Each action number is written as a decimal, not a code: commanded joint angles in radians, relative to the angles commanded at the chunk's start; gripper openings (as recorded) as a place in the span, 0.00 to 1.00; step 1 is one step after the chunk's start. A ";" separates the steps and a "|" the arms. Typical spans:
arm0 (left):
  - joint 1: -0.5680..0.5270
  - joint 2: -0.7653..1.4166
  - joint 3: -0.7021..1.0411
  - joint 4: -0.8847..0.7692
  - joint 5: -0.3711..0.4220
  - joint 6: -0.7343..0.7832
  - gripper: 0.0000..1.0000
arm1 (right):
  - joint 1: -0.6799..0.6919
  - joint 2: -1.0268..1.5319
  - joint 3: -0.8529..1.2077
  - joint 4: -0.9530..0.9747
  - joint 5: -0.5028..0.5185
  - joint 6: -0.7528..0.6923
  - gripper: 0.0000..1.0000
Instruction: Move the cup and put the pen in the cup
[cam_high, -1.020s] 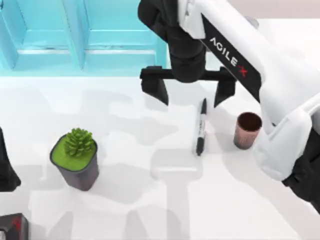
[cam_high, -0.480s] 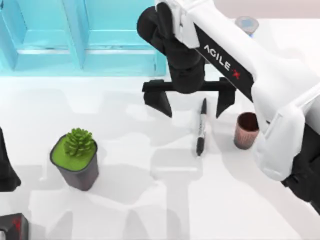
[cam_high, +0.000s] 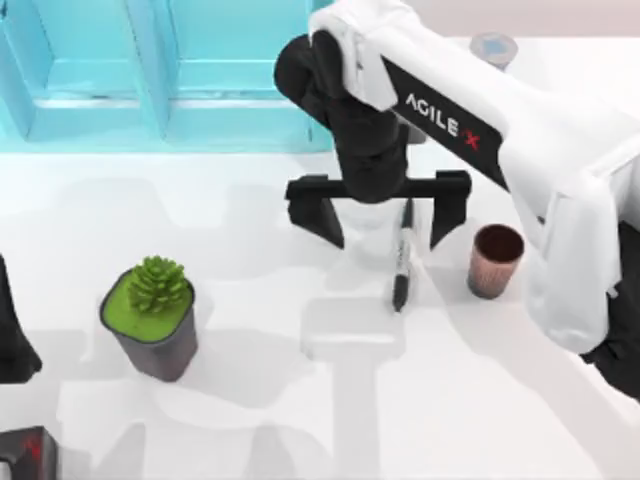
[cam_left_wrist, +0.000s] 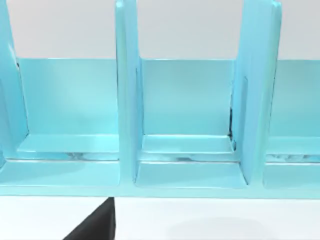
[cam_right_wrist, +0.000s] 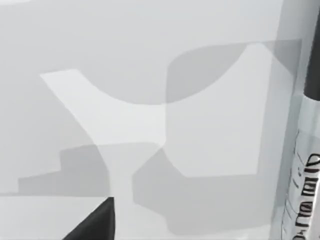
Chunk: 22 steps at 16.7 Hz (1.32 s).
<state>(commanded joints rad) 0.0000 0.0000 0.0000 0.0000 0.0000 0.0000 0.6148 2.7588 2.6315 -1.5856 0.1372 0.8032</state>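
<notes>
Overhead, the right gripper (cam_high: 378, 212) sits just above the centre of the frame with its two dark fingers spread wide and nothing between them. One finger (cam_high: 322, 212) stands left of centre, the other at about the same height further right. The white AgileX arm runs from it to the right edge, where it is cut off, and it covers much of the upper right of the frame.

The pen (cam_high: 402, 262) lies on the white table (cam_high: 300, 400) just right of centre, nearly upright in the frame. Its dark upper end is just below the gripper's dark body, and the lower part and the label band show too. It lies nearer the right-hand finger than the left one. In the right wrist view the pen (cam_right_wrist: 306, 150) runs along the right edge, partly cut off, with lettering too cropped to read.

The cup (cam_high: 495, 259) stands upright to the right of the pen, apart from it, close beside the arm.

At lower left stands a dark pot with a green succulent (cam_high: 152, 315). A turquoise shelf (cam_high: 150, 80) fills the upper left. A small blue-topped object (cam_high: 494, 47) at the top right edge is hard to make out.

Only a dark sliver of the left arm (cam_high: 15, 340) shows at the left edge; whether its gripper is open or closed cannot be told.
</notes>
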 joint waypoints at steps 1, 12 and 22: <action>0.000 0.000 0.000 0.000 0.000 0.000 1.00 | -0.001 -0.014 -0.041 0.027 0.000 -0.001 1.00; 0.000 0.000 0.000 0.000 0.000 0.000 1.00 | -0.023 -0.139 -0.424 0.287 0.001 -0.024 1.00; 0.000 0.000 0.000 0.000 0.000 0.000 1.00 | -0.029 -0.160 -0.489 0.333 0.002 -0.030 1.00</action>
<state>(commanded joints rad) 0.0000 0.0000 0.0000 0.0000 0.0000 0.0000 0.5862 2.5990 2.1421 -1.2522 0.1390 0.7734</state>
